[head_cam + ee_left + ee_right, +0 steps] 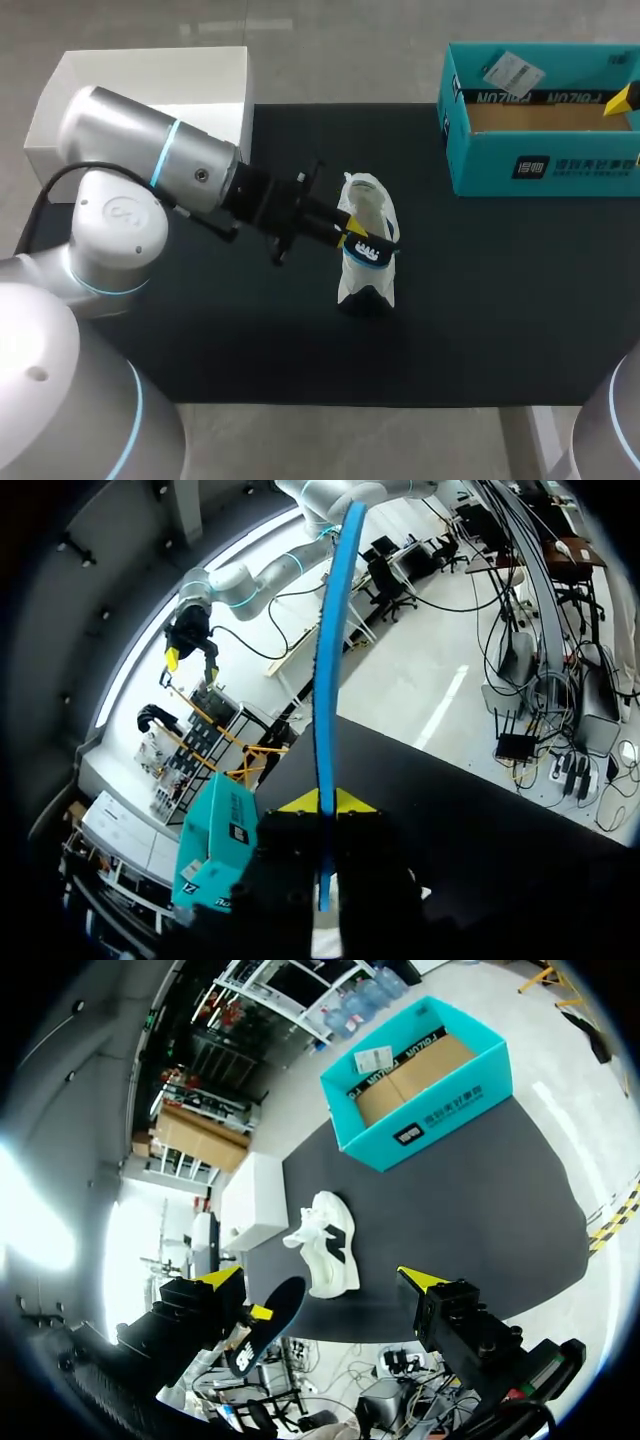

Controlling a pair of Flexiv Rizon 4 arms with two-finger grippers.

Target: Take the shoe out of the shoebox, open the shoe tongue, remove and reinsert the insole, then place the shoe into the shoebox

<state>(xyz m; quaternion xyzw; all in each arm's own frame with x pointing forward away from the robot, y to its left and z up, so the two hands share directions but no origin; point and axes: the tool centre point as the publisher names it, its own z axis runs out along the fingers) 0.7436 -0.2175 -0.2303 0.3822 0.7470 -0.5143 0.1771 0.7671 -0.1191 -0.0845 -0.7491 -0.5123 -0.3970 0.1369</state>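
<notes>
Resting on the dark mat [480,300] mid-bench: white shoe [367,205]. Pinched edge-on in the closed left tool [350,232], right against the shoe: dark insole [372,250], blue along its edge. Hanging wide open, well back from the shoe: right tool [320,1278]. Standing at the far right corner: open teal shoebox [540,140]; at far left, white box [140,100].

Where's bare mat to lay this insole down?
Widest bare mat lies between the shoe and the teal shoebox, running to the near edge. A narrower strip lies beyond the shoe, between the white box and shoebox. Crowded: at the shoe, where the left gripper holds the insole.
</notes>
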